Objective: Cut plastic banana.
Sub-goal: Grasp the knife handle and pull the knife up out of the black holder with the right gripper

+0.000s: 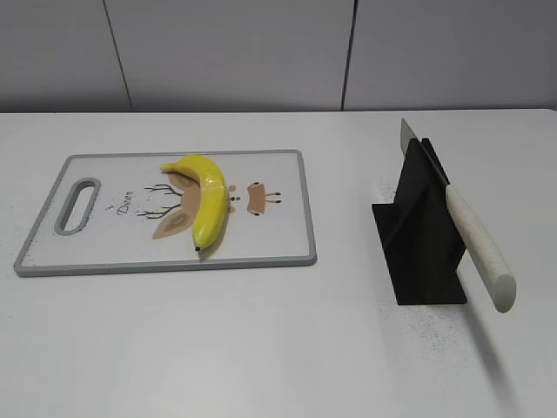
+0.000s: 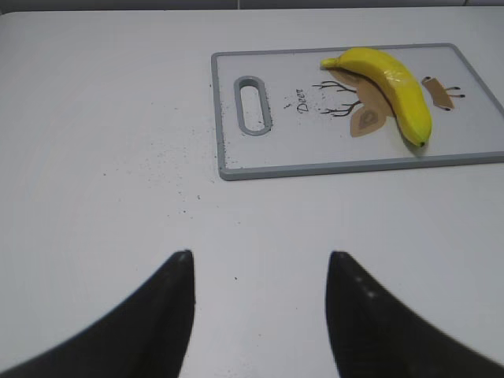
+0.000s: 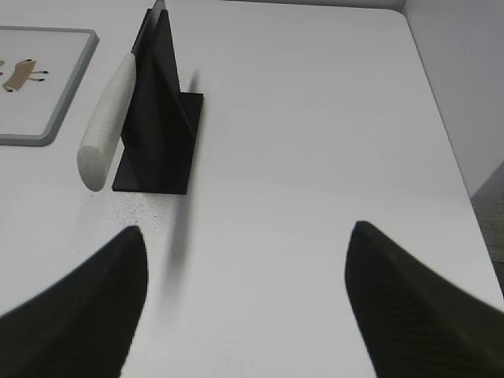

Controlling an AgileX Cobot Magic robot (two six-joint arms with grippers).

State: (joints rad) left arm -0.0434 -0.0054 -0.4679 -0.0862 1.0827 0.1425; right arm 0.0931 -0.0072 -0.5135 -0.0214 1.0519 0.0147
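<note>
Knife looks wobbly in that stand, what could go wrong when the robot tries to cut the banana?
The knife only leans in its black stand, handle sticking out, so a clumsy grab might tip both. The banana is curved and lies loose on the board, so it may roll or slide under the blade.

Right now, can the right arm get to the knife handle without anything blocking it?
Probably yes. The right gripper is open, and only bare table lies between it and the knife. The handle juts out of the black stand toward the gripper, clear of the cutting board.
</note>
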